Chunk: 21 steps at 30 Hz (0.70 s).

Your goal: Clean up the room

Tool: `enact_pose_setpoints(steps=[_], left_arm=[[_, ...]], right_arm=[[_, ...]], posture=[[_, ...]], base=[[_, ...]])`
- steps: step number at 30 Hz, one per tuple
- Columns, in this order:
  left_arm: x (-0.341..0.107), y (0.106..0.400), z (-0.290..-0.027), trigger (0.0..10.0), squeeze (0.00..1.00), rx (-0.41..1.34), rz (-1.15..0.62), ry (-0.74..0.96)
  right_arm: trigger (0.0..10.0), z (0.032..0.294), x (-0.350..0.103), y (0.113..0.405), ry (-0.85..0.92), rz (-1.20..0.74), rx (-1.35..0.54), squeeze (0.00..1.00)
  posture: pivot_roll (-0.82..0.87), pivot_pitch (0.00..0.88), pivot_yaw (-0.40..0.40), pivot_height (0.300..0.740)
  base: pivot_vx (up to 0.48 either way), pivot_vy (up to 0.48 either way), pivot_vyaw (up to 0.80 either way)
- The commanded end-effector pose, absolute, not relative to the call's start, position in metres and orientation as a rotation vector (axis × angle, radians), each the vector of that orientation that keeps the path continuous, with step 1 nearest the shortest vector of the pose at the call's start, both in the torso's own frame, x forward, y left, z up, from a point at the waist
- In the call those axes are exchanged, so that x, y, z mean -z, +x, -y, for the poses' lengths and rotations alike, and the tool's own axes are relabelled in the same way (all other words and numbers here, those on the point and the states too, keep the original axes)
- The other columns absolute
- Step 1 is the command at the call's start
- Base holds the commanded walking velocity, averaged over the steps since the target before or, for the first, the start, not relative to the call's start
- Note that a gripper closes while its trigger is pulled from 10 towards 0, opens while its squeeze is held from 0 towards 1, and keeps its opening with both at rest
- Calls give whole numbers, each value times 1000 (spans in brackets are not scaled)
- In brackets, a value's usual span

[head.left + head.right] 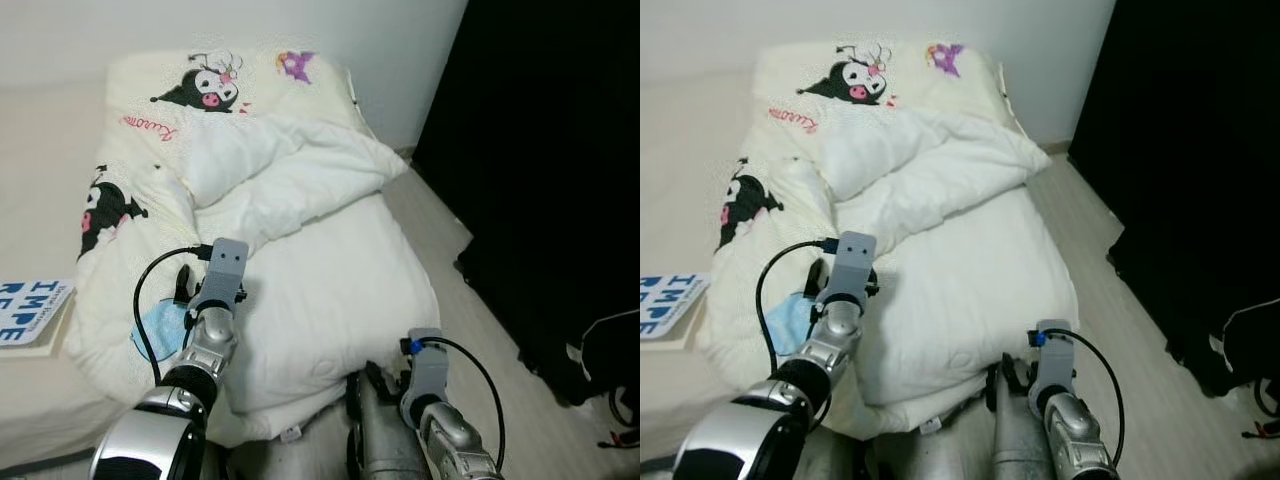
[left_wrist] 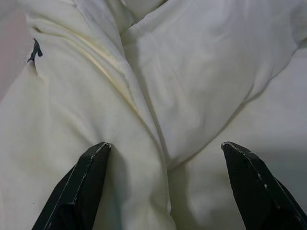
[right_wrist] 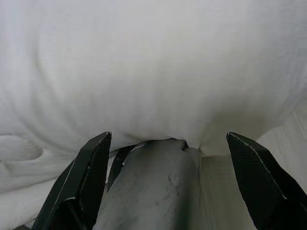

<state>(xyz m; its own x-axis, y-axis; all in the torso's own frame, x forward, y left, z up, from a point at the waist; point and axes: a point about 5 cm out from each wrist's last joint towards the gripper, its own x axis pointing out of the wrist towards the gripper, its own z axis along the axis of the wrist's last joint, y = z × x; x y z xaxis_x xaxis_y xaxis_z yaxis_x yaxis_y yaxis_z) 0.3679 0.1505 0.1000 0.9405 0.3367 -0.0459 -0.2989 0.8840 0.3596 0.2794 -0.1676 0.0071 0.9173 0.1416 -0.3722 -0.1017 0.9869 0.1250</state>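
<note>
Left eye view: a white duvet (image 1: pixel 330 270) is seen crumpled on a low mattress (image 1: pixel 60 190) on the floor, with both arms raised at its near end.
Duvet position: it is heaped over the mattress's right half, folded back on itself near the middle, with its near edge hanging just ahead of the robot.
Duvet long axis: it is judged to run away from the robot, toward the wall.
Left gripper (image 2: pixel 165 187): it is held open, fingers spread wide, directly over a fold of the duvet where it meets the printed cover; contact with the cloth cannot be told.
Right gripper (image 3: pixel 165 184): it is held open too, just short of the duvet's near edge, with the cloth bulging ahead of it and a grey part of the robot between its fingers.
Nearer arm: the left is judged nearer, being already above the cloth; the right is lower, at the edge.
Direction of cloth: forward from both grippers, and slightly down from the left.
Coming move: a grasp of the near edge by 2 grippers is judged likely, so that the duvet can be pulled straight along its axis.
Other things: a blue mask (image 1: pixel 160 328) lies beside the left arm, and a book (image 1: pixel 30 312) lies at the mattress's left edge.
</note>
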Motion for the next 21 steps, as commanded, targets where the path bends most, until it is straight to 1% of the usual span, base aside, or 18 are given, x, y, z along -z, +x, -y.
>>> enact_pose_setpoints(steps=[1,7,11,12,14,17,19,21], left_arm=[[-99,368,-154,10000,0,-346,-118,387],[-113,373,-157,10000,0,-387,-59,389],[-128,378,-168,10000,0,-432,6,438],[-128,378,-168,10000,0,-432,6,438],[-128,377,-177,10000,0,-452,13,495],[-127,376,-180,10000,0,-460,14,517],[-120,371,-195,10000,0,-488,-20,578],[-120,371,-195,10000,0,-488,-20,578]], right_arm=[[10000,166,0,271,121,-423,-126,0],[10000,166,0,268,115,-422,-131,0],[10000,166,1,267,119,-431,-133,0],[10000,166,1,267,119,-431,-133,0],[10000,165,0,267,119,-429,-138,0],[10000,165,-1,268,119,-428,-140,0],[10000,164,-1,268,118,-428,-148,0],[10000,164,-1,268,118,-428,-148,0]], posture=[[-254,319,-9,580],[-259,317,-8,580],[-246,308,-10,580],[-246,308,-10,580],[-242,305,-14,580],[-242,305,-14,580],[-238,302,-17,580],[-238,302,-17,580]], base=[[0,0,0],[0,0,0],[0,0,0],[0,0,0],[0,0,0],[0,0,0],[0,0,0],[0,0,0]])
